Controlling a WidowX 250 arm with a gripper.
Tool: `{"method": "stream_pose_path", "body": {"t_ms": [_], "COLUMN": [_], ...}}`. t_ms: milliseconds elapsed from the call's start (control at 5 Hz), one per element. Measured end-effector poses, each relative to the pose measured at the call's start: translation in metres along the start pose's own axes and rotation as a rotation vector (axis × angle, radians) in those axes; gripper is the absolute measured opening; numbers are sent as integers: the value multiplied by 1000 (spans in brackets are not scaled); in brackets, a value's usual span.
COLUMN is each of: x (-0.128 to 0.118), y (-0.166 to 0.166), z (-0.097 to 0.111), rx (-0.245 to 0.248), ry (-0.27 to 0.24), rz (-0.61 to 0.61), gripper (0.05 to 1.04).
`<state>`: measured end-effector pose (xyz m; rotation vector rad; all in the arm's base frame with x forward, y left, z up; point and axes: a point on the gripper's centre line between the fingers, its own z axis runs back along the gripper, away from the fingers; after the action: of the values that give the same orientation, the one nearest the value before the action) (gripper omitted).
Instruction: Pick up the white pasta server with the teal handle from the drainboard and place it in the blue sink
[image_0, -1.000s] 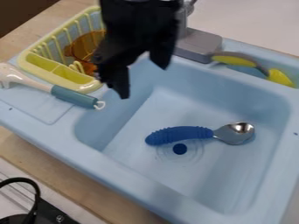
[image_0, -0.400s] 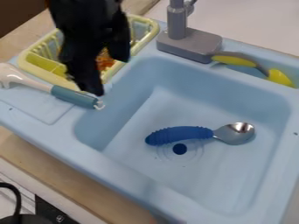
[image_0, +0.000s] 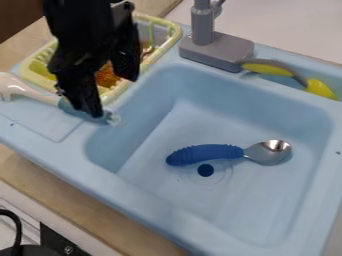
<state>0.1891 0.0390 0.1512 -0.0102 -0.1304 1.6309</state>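
The black two-finger gripper (image_0: 112, 97) is hanging over the left rim of the light blue plastic toy sink (image_0: 260, 200), its fingers standing spread apart; its lower fingertip is overlapping the teal handle of a white-headed utensil (image_0: 30, 91), which is lying on the sink's left ledge, though whether they are touching I cannot tell; behind the gripper, a pale yellow plastic rack (image_0: 160, 49) is holding a translucent orange item (image_0: 107, 77); a metal spoon with a ridged blue handle (image_0: 204, 154) is lying on the basin floor beside the dark round drain (image_0: 206, 170), its bowl pointing right; a grey faucet (image_0: 217, 50) is standing at the back rim, and a yellow-and-grey utensil (image_0: 267, 69) is resting beside it; the sink is sitting on a light wooden surface (image_0: 87, 197).
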Motion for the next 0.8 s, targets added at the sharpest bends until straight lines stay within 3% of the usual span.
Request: {"method": "stream_pose_path", "body": {"t_ms": [200,800], "x": [1,-11], "y": [7,7], "z": [-7,-41], "rx": [25,0], "ry": [-9,-36], "rz": [-9,-45], "gripper": [1001,1001]}}
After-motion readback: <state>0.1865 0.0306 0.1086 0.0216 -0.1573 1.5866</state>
